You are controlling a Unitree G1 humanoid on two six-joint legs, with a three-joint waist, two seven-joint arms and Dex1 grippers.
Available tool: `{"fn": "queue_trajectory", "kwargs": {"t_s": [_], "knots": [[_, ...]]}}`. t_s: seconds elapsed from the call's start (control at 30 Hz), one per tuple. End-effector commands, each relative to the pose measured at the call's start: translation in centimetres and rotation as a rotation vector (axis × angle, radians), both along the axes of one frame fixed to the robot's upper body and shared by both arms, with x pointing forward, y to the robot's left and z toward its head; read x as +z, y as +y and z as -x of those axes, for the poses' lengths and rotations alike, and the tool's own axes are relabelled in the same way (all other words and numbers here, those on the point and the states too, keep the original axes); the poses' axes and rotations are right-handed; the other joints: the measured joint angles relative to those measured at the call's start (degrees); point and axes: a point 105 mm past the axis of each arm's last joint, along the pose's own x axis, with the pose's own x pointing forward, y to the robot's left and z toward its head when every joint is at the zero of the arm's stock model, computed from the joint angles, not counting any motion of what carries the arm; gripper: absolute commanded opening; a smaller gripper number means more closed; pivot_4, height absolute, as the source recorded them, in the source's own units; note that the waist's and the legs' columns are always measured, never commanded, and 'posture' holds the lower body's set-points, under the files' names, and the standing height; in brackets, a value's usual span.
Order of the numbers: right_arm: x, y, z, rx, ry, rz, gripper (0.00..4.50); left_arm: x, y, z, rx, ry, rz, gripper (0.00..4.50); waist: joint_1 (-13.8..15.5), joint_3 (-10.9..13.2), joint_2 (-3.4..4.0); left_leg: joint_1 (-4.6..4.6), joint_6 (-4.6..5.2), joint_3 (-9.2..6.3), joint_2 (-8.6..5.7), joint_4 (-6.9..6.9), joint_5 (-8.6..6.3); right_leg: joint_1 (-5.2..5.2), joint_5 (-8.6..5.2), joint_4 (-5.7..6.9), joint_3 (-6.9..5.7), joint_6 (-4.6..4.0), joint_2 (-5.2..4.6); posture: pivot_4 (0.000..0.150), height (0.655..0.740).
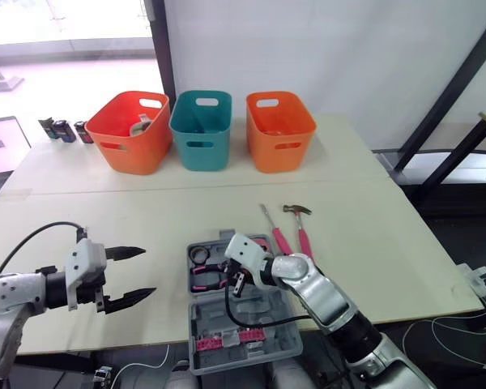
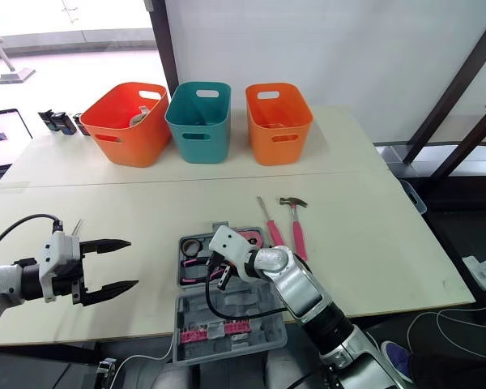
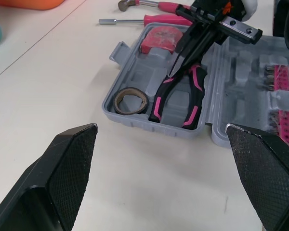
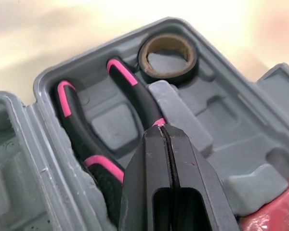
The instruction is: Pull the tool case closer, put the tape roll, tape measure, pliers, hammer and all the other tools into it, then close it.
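The tool case point(image 3: 151, 124) lies open at the near edge of the table point(image 1: 373, 243), close enough for both arms to work in it. The tape roll point(image 3: 118, 103), the red tape measure point(image 3: 158, 39) and the pliers point(image 4: 133, 91) already sit in their moulded pockets. 2 tools, the hammer point(image 1: 303, 235) and a screwdriver point(image 1: 275, 231), remain on the table just beside the case on the robot's right. The right gripper point(image 4: 163, 129) points down into the tray, its jaws clenched together with no gap and their tips at the pliers' joint, probably pressing them into their slot. The left gripper point(image 1: 149, 271) hovers to the case's left, jaws spread wide and empty, likely waiting its turn.
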Motion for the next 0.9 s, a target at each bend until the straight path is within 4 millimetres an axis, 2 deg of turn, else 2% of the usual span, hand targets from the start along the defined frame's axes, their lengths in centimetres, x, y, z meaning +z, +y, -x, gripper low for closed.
{"fn": "queue_trajectory", "kwargs": {"t_s": [0.03, 0.17, 0.3, 0.47, 0.63, 0.73, 0.8, 0.83, 0.9], "knots": [[-2.0, -1.0, 0.2, -0.016, 0.047, 0.111, 0.02, 0.4, -0.1, 0.0, -0.005, -0.026, -0.007, 4.50, 0.0, 0.0, -0.01, 0.00, 0.00, 0.00, 0.00, 0.00, 0.00, 0.00, 0.00, 0.00, 0.00, 0.00, 0.00, 0.150, 0.7400], [-4.0, -2.7, 0.1, -0.106, 0.145, 0.207, 0.02, 0.5, -0.1, 0.0, -0.004, -0.027, -0.007, 4.50, 0.0, 0.0, -0.01, 0.09, 0.00, 0.00, 0.00, 0.00, 0.00, 0.08, 0.00, 0.00, 0.00, 0.00, 0.00, 0.150, 0.7400], [-6.2, -4.3, 1.6, -0.124, 0.298, 0.326, 0.02, 0.4, -0.1, 0.0, -0.003, -0.027, -0.008, 4.50, 0.3, -0.1, 0.08, 0.47, 0.00, 0.00, -0.01, 0.07, 0.00, 0.26, -0.01, -0.02, 0.00, -0.01, -0.05, 0.150, 0.7400], [-7.9, -5.1, 2.9, -0.084, 0.363, 0.445, 0.02, 0.4, -0.1, 0.1, -0.005, -0.025, -0.012, 4.50, 0.9, -0.3, 0.03, 1.01, -0.06, 0.02, -0.05, 0.09, -0.04, 0.86, -0.08, -0.27, 0.00, -0.14, -0.15, 0.150, 0.7400], [-9.1, -5.4, 3.0, -0.095, 0.369, 0.488, 0.02, 0.3, -0.1, 0.0, -0.004, -0.024, -0.013, 4.50, 1.2, -1.2, 0.26, 1.10, -0.09, 0.06, -0.05, -0.09, -0.07, 1.25, 0.03, -1.02, 0.00, -0.35, -0.20, 0.150, 0.7400], [-8.4, -5.0, 2.1, -0.116, 0.334, 0.451, 0.02, 0.3, -0.1, 0.0, -0.006, -0.023, -0.014, 4.50, 1.2, -1.3, 0.21, 1.14, -0.13, 0.11, -0.04, -0.09, -0.09, 1.26, 0.05, -1.04, 0.00, -0.40, -0.21, 0.150, 0.7400], [-7.2, -4.0, 1.2, -0.112, 0.286, 0.376, 0.02, 0.2, -0.2, 0.0, -0.010, -0.018, -0.017, 4.50, 1.1, -1.4, 0.27, 1.21, -0.19, 0.11, -0.03, -0.10, -0.13, 1.27, 0.07, -1.02, 0.00, -0.42, -0.21, 0.150, 0.7400], [-6.4, -3.4, 0.9, -0.109, 0.270, 0.329, 0.02, 0.1, -0.3, 0.1, -0.012, -0.015, -0.019, 4.50, 1.0, -1.4, 0.27, 1.23, -0.21, 0.11, -0.04, -0.10, -0.14, 1.26, 0.07, -1.03, 0.00, -0.43, -0.21, 0.150, 0.7400], [-3.1, -1.4, 0.1, -0.041, 0.160, 0.172, 0.02, -0.3, -0.5, 0.2, -0.019, -0.006, -0.020, 4.50, 0.7, -1.4, 0.28, 1.24, -0.25, 0.10, -0.03, -0.11, -0.16, 1.23, 0.07, -1.03, 0.00, -0.43, -0.21, 0.150, 0.7400]]}}
